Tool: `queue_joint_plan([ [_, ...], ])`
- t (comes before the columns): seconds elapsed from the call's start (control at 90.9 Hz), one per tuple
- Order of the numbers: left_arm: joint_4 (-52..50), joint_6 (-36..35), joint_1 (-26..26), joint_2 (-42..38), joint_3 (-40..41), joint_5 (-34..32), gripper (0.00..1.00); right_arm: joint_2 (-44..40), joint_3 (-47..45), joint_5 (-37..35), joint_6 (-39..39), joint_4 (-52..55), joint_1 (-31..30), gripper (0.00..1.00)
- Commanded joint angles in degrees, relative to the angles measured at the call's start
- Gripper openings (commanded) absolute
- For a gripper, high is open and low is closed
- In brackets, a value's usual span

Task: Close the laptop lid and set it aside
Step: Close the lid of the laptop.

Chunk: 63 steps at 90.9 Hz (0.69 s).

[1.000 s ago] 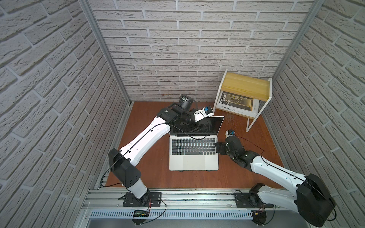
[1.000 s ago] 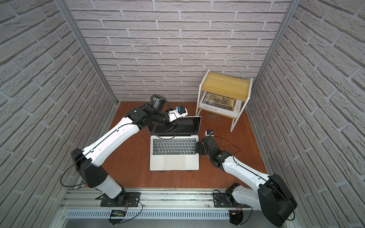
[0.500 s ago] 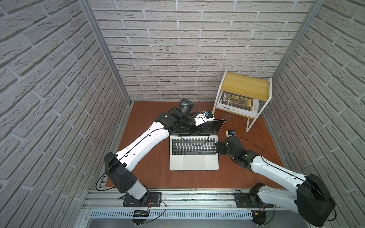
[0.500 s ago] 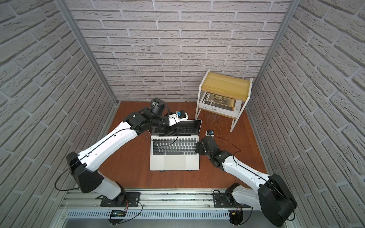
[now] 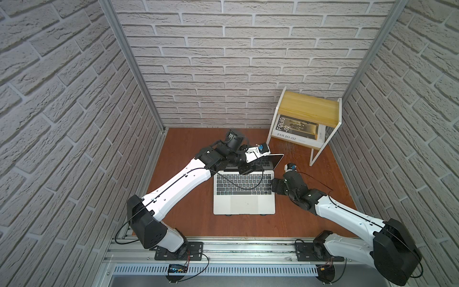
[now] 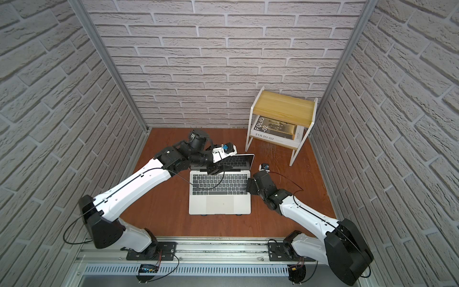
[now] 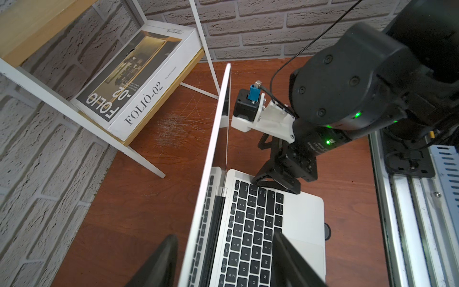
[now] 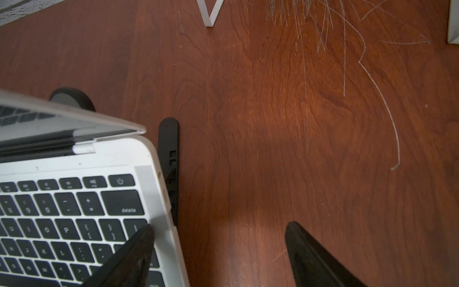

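Note:
The silver-white laptop [image 5: 244, 203] [image 6: 219, 203] lies mid-table on a dark stand [image 8: 169, 154]. Its keyboard shows in both top views. The laptop lid [image 5: 273, 159] [image 7: 213, 149] stands about upright, still open. My left gripper [image 7: 223, 237] [image 5: 248, 169] is open and straddles the lid's upper edge, one finger behind the outer shell and one over the keys. My right gripper [image 8: 219, 226] [image 5: 275, 185] is open at the base's right edge. One of its fingers hangs over the keyboard corner and the other over bare table.
A white-framed side table with a wooden top [image 5: 309, 109] stands at the back right. A white "FOLIO-02" book [image 5: 295, 129] [image 7: 139, 82] lies on its lower shelf. Brick walls close in three sides. One shelf leg [image 8: 208, 15] stands near the right gripper.
The lid has swung forward and down toward the keyboard, and my left gripper has moved with its upper edge. The right arm has stayed still.

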<state>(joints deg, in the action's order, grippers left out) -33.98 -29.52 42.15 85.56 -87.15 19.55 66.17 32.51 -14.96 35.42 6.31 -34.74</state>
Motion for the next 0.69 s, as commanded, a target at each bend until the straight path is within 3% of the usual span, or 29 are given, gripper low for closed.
queue_joint_plan([
  [0.0, -7.7, 3.5, 2.0, 2.1, 4.9, 1.1, 0.63, 0.7, -0.4, -6.0, 0.8, 5.8, 1.8, 0.86],
  [0.407, -5.8, 6.2, 3.7, -0.4, 10.6, -0.8, 0.64, -1.0, 0.9, -5.9, 1.0, 9.4, 2.2, 0.86],
  [0.682, -3.8, 7.5, 4.4, -0.9, 13.0, -0.8, 0.65, -10.7, 3.4, -7.4, 0.8, 20.0, 2.2, 0.87],
])
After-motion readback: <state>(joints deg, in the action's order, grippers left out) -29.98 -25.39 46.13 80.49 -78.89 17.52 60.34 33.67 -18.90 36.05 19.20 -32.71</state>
